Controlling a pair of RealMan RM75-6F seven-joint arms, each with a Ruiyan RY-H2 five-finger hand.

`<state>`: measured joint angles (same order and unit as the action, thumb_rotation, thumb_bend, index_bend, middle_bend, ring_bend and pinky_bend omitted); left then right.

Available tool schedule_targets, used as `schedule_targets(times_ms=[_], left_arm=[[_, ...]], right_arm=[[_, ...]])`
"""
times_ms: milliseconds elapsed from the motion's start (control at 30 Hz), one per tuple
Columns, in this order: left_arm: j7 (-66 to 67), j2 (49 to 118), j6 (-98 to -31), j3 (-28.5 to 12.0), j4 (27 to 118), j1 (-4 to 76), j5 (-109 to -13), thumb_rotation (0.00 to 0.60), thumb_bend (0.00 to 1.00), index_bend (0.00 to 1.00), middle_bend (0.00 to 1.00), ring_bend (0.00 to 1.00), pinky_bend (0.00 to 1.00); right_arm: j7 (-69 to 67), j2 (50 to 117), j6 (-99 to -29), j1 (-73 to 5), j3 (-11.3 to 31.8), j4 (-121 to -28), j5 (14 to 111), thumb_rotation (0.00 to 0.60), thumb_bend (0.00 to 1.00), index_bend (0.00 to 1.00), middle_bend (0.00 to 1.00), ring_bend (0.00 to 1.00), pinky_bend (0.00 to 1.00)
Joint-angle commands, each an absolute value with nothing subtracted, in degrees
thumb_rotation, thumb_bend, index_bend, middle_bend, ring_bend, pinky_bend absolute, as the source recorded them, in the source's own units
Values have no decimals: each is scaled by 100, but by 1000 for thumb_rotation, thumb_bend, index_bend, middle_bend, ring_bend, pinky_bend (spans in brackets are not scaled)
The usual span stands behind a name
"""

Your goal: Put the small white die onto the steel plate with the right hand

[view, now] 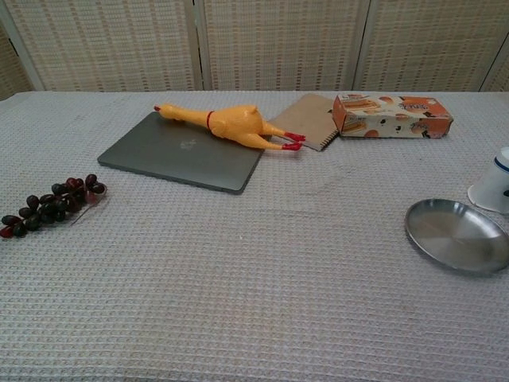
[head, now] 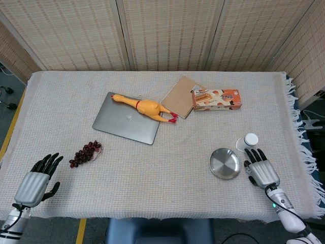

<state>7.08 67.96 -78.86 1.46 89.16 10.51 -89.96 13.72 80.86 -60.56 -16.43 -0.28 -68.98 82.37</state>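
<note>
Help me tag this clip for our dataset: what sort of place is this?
Probably an indoor lab or test room, not a home: a cloth-covered table ringed by woven folding screens, holding unrelated props such as a rubber chicken, a laptop and a steel plate.

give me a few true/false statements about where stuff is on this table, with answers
1. The rubber chicken lies partly on the laptop. True.
2. The steel plate holds the grapes. False: the plate is bare; the grapes lie on the cloth at the far left.
3. The right hand is beside the steel plate, fingers spread. True.
4. The left hand rests on the laptop. False: it is at the near left table edge, apart from the laptop.
5. The snack box lies beside the notebook. True.
</note>
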Motion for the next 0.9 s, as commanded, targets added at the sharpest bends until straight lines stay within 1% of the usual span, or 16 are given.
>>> schedule_targets(times_ms=[33, 500, 900], left_arm=[[708, 6796, -7882, 147, 8911, 1054, -8998, 600, 408, 0, 0, 0, 170], [696, 6779, -7871, 147, 8914, 1060, -8986, 600, 408, 0, 0, 0, 169], [688, 6785, -7867, 147, 8894, 1062, -8980, 600, 407, 0, 0, 0, 170]], right_arm=[[1373, 8101, -6070, -1649, -44, -6876, 8246, 600, 236, 397, 0, 0, 0], [1504, 8185, -6087, -1690, -30, -6822, 8148, 600, 240, 465, 0, 0, 0], [1556, 8212, -6093, -1701, -24, -6773, 8065, 600, 248, 481, 0, 0, 0]])
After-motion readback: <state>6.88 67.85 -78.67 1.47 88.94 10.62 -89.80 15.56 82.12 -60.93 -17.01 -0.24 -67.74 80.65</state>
